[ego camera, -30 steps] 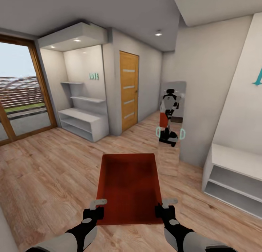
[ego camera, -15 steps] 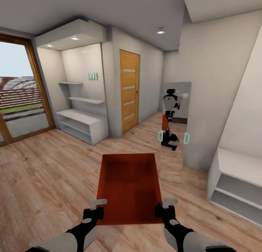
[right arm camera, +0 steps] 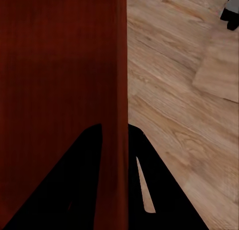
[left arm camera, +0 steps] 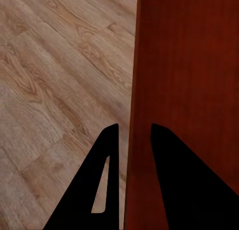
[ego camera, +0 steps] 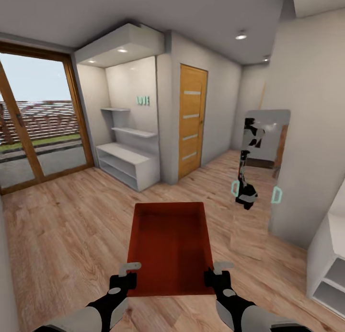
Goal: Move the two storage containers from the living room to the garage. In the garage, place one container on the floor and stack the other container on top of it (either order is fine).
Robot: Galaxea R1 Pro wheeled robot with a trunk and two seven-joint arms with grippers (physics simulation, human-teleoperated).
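Observation:
I hold one orange-red storage container [ego camera: 170,246] level in front of me, above the light wood floor. My left gripper [ego camera: 128,273] is shut on its near left wall and my right gripper [ego camera: 216,272] is shut on its near right wall. In the left wrist view, the left gripper [left arm camera: 134,126] has one finger on each side of the thin wall of the container [left arm camera: 189,90]. The right wrist view shows the same grip by the right gripper [right arm camera: 115,126] on the container [right arm camera: 59,65]. The garage is out of view.
A wooden panel door [ego camera: 191,121] stands ahead, with a hallway running past it to the right. A white shelf alcove [ego camera: 127,164] is to its left, and wood-framed glass doors [ego camera: 38,126] are at far left. A wall mirror [ego camera: 263,159] and a white cabinet [ego camera: 330,265] are at right.
The whole room has slid to the right in the head view and looms a little nearer, so the camera has turned left. The container stays in both grippers as before.

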